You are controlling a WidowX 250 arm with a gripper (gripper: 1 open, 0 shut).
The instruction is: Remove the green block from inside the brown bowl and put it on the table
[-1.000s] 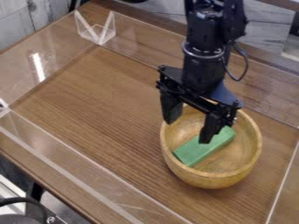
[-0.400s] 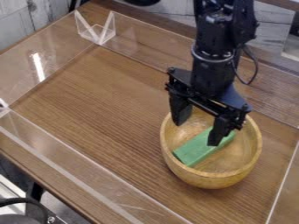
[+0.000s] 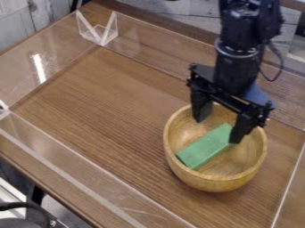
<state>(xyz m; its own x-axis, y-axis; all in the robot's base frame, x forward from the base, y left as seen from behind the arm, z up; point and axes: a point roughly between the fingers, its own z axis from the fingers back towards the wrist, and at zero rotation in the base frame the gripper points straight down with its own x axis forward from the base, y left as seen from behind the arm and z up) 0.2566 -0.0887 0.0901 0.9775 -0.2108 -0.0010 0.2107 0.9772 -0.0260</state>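
Since a second ago our black two-fingered claw [image 3: 226, 122] has shifted right, now over the far rim of the round light-brown wooden bowl [image 3: 191, 169], jaws wide apart and empty. We judge we are aligning: next, centre and descend on the flat bright-green rectangular block [image 3: 205, 148] lying inside. Nearby, low clear acrylic walls [image 3: 95, 28] edge the dark wood-grain table [image 3: 107, 98]; only the rim may obstruct.

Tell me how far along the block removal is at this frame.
Nothing is done yet: the green block lies inside the brown bowl. In hand: the gripper hangs open over the bowl's far rim, fingers pointing down and empty. Left: lower onto the block, grasp it, lift it out, and set it on the table.
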